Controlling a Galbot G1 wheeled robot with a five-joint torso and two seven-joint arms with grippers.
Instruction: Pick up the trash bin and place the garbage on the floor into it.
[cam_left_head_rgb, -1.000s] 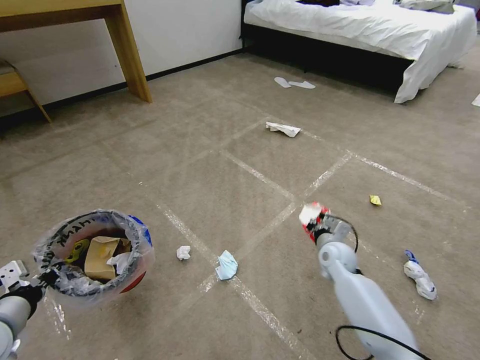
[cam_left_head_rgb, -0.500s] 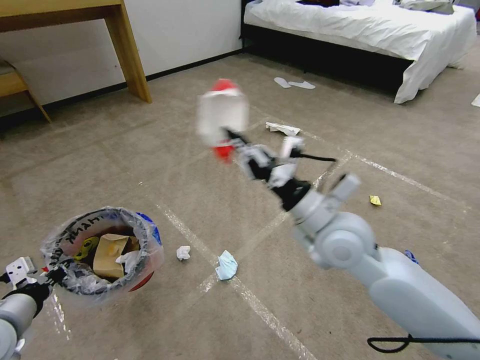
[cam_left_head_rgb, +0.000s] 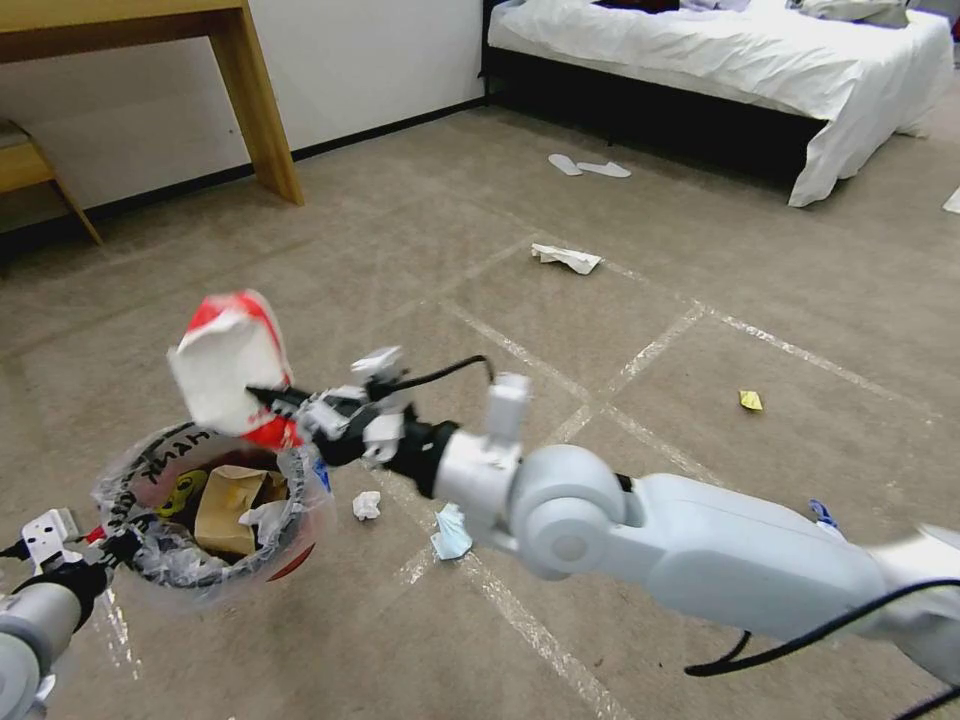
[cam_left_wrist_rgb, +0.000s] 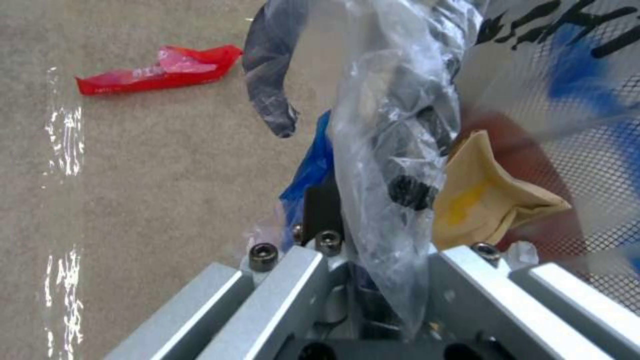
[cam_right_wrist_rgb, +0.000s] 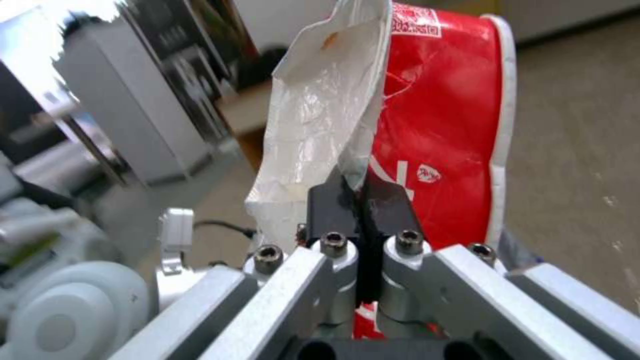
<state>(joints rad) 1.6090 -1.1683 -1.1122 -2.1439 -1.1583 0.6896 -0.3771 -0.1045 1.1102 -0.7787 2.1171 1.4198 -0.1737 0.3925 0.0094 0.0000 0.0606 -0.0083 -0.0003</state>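
Change: the right gripper (cam_left_head_rgb: 262, 398) has swung from the far centre of the floor (cam_left_head_rgb: 560, 330) leftward and nearer within the last half second — it now holds the red-and-white wrapper (cam_left_head_rgb: 232, 365) just above the far rim of the trash bin (cam_left_head_rgb: 205, 505).
Meaning: carry nearly complete; release over the opening appears to be the step left for this piece.
Right jaws: pressed together on the wrapper's lower edge, as the right wrist view confirms (cam_right_wrist_rgb: 360, 200).
Wrapper axis: long axis roughly upright, tilted slightly left; the pinched end points down toward the bin, the free end up.
Left gripper (cam_left_head_rgb: 95, 548): at near left, clamped on the bin's rim and its clear bag (cam_left_wrist_rgb: 393, 150) — bin held mouth-up.
Bin contents: brown paper bag (cam_left_head_rgb: 225, 505), white tissue (cam_left_head_rgb: 265, 520).
Remaining litter: small tissue (cam_left_head_rgb: 367, 505), light-blue mask (cam_left_head_rgb: 450, 532), yellow scrap (cam_left_head_rgb: 750, 400), far crumpled paper (cam_left_head_rgb: 567, 258).
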